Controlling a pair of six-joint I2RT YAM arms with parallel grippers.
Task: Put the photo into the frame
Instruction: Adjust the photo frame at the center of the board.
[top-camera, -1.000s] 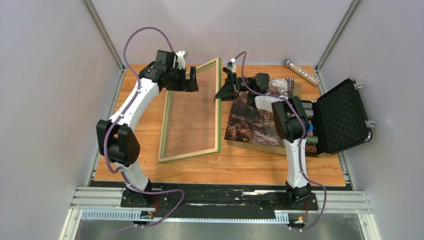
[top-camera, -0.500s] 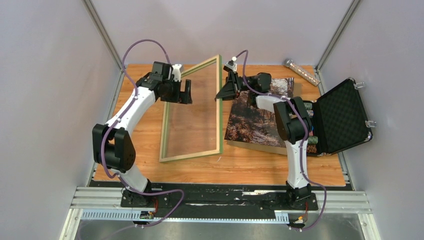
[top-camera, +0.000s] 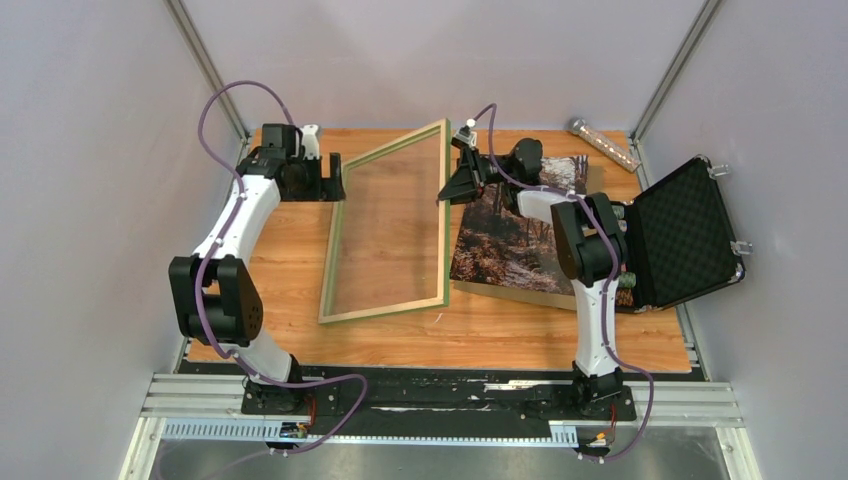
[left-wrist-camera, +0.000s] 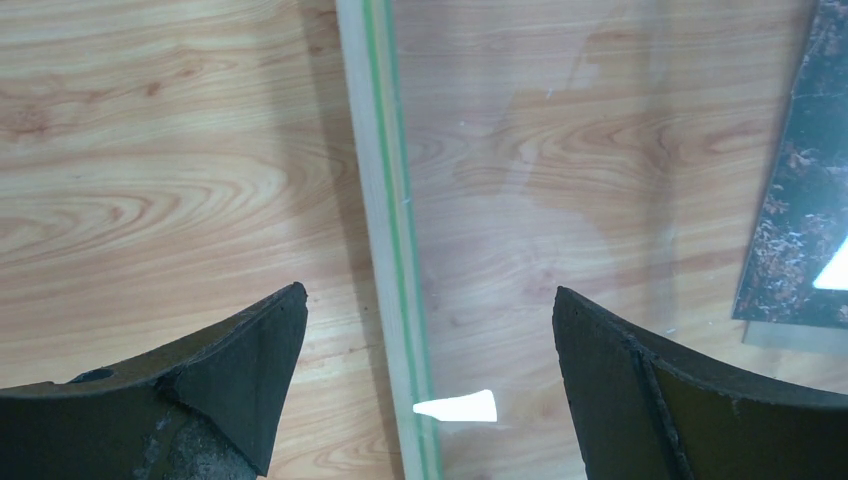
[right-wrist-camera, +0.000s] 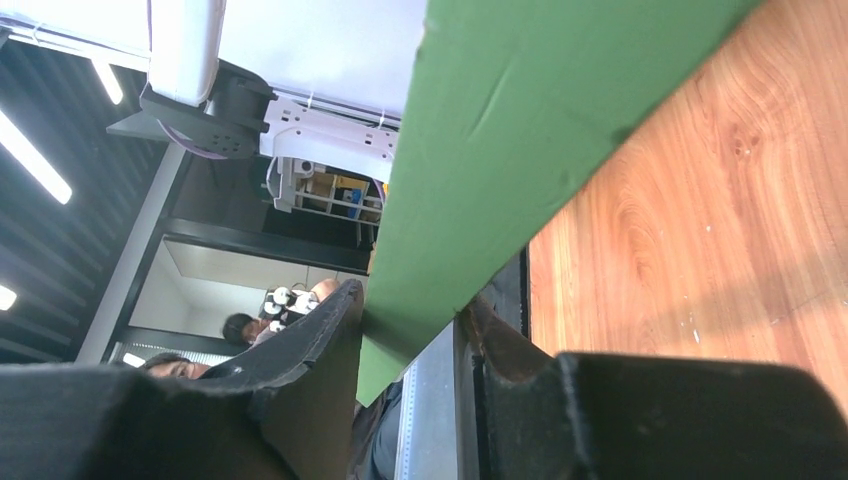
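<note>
Your right pincer (top-camera: 452, 186) clamps thin green wood frame (top-camera: 441, 250) by right rail; left pincer (top-camera: 334, 178) wide apart. Brown-orange forest photo (top-camera: 500, 245) lies flat, just right.

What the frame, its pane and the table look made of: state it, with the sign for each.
The frame: pale wood by its look, one face painted matte green. The table: wood grain, smooth, perhaps laminate. The pane: clear glass or acrylic, cannot tell which; that grain shows through under faint glare.
</note>
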